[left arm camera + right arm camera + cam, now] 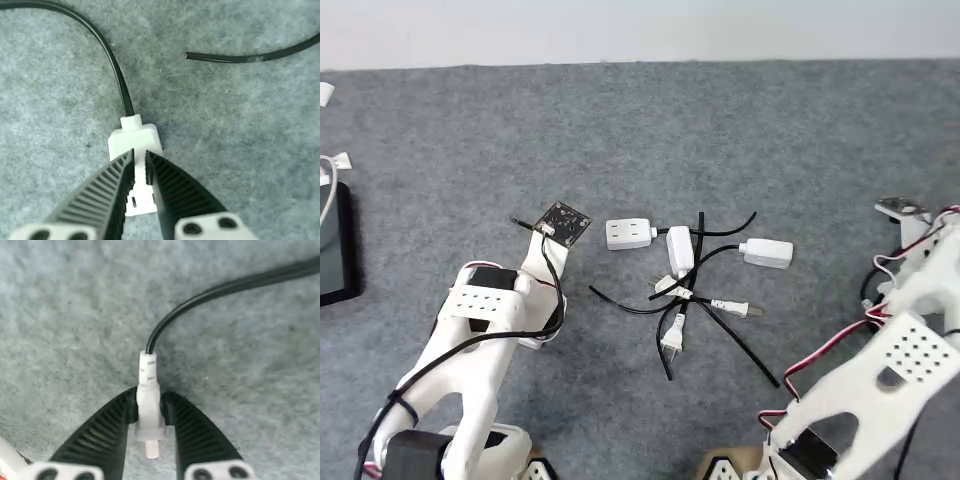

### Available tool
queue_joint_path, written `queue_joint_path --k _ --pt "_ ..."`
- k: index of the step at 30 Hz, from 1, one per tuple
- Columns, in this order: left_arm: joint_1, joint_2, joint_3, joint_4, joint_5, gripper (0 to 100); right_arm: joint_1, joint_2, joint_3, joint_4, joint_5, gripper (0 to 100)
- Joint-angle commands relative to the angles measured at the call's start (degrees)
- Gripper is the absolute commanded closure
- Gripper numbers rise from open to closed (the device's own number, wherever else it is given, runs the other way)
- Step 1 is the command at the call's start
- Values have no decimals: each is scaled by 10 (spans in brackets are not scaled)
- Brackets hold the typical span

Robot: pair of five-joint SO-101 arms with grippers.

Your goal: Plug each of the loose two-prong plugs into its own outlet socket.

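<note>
**1 plug in hand, 1 socket waiting**

The right gripper (pixel 149 397) is closed on a white plug (pixel 148 382). Its 2 fingers press the plug's 2 flat sides. A prong (pixel 152 450) sticks out toward the wrist, and the plug's black cord (pixel 210 292) runs off the other way over the grey table (pixel 60 315). I cannot tell if the plug is lifted or lies on the table.

The left gripper (pixel 139 159) is closed. It sits right over a white outlet socket (pixel 135 140). The socket is not held between the fingers. I cannot tell if the fingers touch it. The socket cord (pixel 112 65) curves away across the table.

In the high view, 3 more plugs lie loose in the tangle of cords.

I think this is the start of the first plugging-in. None of the plugs I can see looks pushed in yet.

Next, the right arm would need to turn the plug so its prongs face the socket's slots, then push straight in. The left gripper would need to keep the socket from sliding away.
</note>
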Motion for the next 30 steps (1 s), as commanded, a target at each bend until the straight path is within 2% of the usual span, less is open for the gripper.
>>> queue_joint_path --k 1,4,10,12,15,16,23,30 --pt "-17 5 56 15 -7 987 23 -39 -3 -15 7 818" --pt "-17 5 56 15 -7 987 23 -79 -3 -19 10 779" --pt "-17 5 56 15 -8 987 -4 -183 1 -6 7 785" --pt "-17 5 56 15 -8 987 -20 -200 1 8 7 837" --pt "-17 5 56 16 -8 987 -41 -201 3 22 6 984" --pt "-17 5 56 16 -8 987 -44 -200 11 22 6 995" --pt "-17 5 56 16 -8 987 -52 -196 109 15 43 990" --pt "-17 5 56 16 -8 987 -3 -192 114 -49 47 990"
